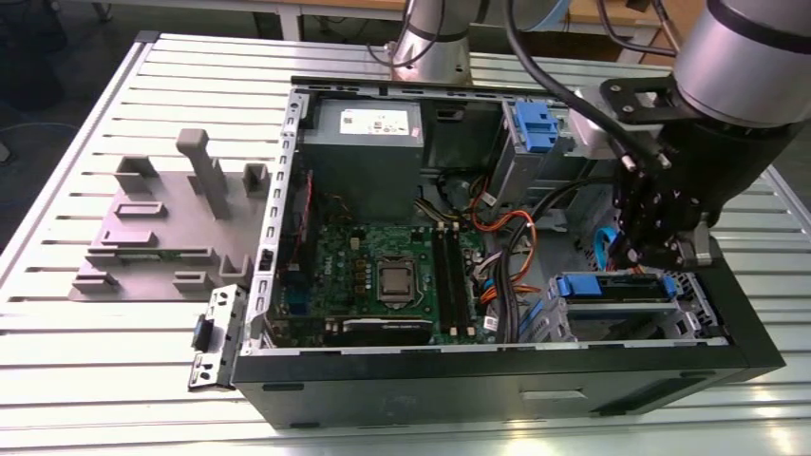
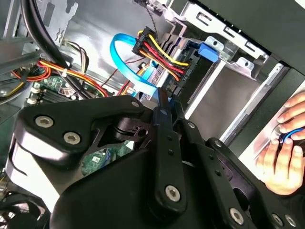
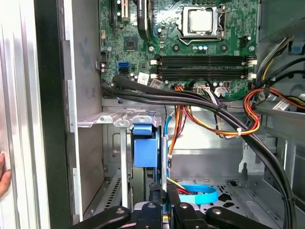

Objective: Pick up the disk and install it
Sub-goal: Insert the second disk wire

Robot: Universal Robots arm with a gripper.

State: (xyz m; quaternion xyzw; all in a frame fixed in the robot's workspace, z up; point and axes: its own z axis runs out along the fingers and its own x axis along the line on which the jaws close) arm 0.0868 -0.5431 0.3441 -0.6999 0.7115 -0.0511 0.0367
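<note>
A: Largest first. Open black computer tower case (image 1: pixel 747 351) lying on the slatted metal table (image 1: pixel 76 380), green motherboard (image 1: pixel 380 275) exposed. Black gripper (image 1: pixel 659 249) is down inside the case, at the drive cage (image 1: pixel 690 318) on the exterior view's right.

B: And the disk?

A: The flat silver drive with blue plastic side rails (image 1: pixel 614 288) sits in that cage, directly below the gripper. In the first wrist view its blue rail tab (image 3: pixel 144 145) shows just ahead of the fingers (image 3: pixel 157 193).

B: Finger state?

A: Drawn nearly together, thin slot between. Whether they pinch the rail, cannot tell.

B: Technique?

A: My judgement: keep the drive square to the cage guides, press straight, and mind the light-blue data cable (image 2: pixel 125 59) and red-yellow power plug (image 2: pixel 159 52) crowding it.
</note>
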